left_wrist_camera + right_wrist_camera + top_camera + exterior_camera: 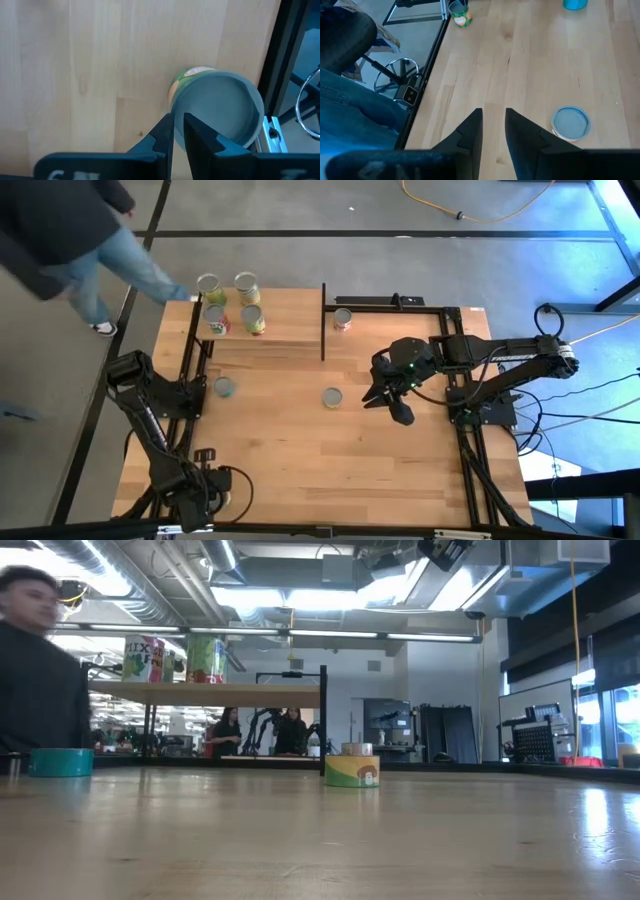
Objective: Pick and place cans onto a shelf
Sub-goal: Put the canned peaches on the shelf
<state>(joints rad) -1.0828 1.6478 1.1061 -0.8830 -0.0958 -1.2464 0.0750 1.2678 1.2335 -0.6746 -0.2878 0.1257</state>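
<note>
Left gripper (222, 498): near table corner, fingers close together, nothing between them, a green-labelled can (217, 107) just beyond the tips by the table edge.
Right gripper (385, 402): over mid-table, fingers narrowly parted, empty; flat can (332, 397) nearby.
Teal can (225, 387): left of centre.
Bare wood between.
Shelf (285, 320): far edge, four cans (231, 303) on it.
Person (70, 240): beyond.

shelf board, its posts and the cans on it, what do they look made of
Shelf board: light wood, by its pale colour and the grain lines seen from above. Posts: thin, black and straight, probably painted metal. Cans on the shelf: silvery round tops that catch the light suggest metal tins; the coloured wraps with print look like paper or plastic labels, which one is unclear.
</note>
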